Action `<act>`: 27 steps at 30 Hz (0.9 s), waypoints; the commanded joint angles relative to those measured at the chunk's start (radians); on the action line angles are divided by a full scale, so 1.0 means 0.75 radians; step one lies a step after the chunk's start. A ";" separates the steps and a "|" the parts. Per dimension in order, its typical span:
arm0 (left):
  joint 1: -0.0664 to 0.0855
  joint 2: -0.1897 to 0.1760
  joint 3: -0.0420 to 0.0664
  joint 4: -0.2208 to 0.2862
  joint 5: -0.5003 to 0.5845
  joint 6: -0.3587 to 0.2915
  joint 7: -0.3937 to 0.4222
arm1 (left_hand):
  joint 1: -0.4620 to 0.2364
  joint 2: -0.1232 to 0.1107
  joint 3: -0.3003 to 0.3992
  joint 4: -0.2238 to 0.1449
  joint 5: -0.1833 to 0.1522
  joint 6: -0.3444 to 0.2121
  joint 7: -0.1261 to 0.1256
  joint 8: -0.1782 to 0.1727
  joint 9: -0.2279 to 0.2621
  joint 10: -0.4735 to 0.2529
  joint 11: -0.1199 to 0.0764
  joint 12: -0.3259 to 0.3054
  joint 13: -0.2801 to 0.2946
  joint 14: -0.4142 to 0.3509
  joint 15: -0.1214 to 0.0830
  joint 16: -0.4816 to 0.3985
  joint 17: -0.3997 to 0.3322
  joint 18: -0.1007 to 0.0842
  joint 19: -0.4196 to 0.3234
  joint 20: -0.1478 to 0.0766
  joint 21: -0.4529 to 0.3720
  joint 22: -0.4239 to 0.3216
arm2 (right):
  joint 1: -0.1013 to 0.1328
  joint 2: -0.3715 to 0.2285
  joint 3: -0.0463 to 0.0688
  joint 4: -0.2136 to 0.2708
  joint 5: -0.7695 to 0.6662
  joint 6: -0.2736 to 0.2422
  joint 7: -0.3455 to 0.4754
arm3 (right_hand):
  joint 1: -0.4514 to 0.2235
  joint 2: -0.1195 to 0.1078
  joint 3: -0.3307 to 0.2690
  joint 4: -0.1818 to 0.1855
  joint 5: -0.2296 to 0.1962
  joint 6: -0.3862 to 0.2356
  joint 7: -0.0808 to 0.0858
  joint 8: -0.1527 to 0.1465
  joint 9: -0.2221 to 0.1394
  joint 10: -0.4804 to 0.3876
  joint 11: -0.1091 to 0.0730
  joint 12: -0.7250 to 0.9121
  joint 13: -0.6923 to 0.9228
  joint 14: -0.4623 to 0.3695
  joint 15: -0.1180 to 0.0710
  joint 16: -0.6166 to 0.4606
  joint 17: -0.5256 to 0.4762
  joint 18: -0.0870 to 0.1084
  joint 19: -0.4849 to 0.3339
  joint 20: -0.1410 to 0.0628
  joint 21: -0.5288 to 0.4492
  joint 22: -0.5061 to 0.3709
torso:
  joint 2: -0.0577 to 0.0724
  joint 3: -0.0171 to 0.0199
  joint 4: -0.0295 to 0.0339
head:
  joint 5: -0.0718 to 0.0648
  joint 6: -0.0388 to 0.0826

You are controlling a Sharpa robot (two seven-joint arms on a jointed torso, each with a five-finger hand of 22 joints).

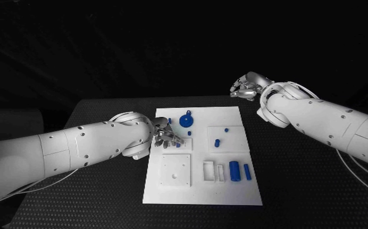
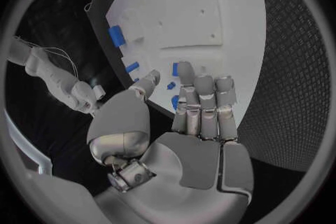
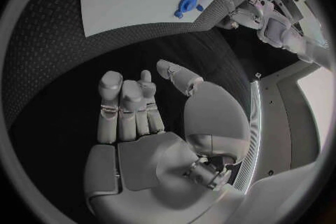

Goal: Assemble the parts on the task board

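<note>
Several blue parts are seen loose on the white task board, so the assembly is judged to be at an early stage, with most of it left to do. The fingers of the left hand are held nearly straight and close together over the board's left edge, just beside a small blue piece; that piece is not pinched. The right hand is held off the board at about one o'clock, its fingers loosely curled and nothing gripped. A round blue wheel lies toward twelve o'clock, a small peg near the middle, and two blue cylinders toward five o'clock. A square plate with small holes lies at seven o'clock.
</note>
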 commanded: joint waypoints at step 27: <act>-0.023 0.044 0.000 -0.050 -0.041 0.031 -0.001 | 0.086 0.084 -0.050 -0.016 0.008 0.021 -0.008 0.027 0.001 0.020 -0.008 0.018 0.009 0.017 -0.008 0.028 0.003 -0.016 0.021 -0.145 0.016 0.025 | -0.001 0.001 0.001 0.010 -0.002 0.015 0.009 | -0.017 0.003 -0.005 0.004 0.009 0.008 0.021 -0.004 0.002 -0.010 -0.001 0.007 -0.003 -0.001 0.002 -0.005 0.002 0.041 0.001 -0.006 -0.007 0.019 | -0.002 0.0020 0.0003 | -0.004 -0.008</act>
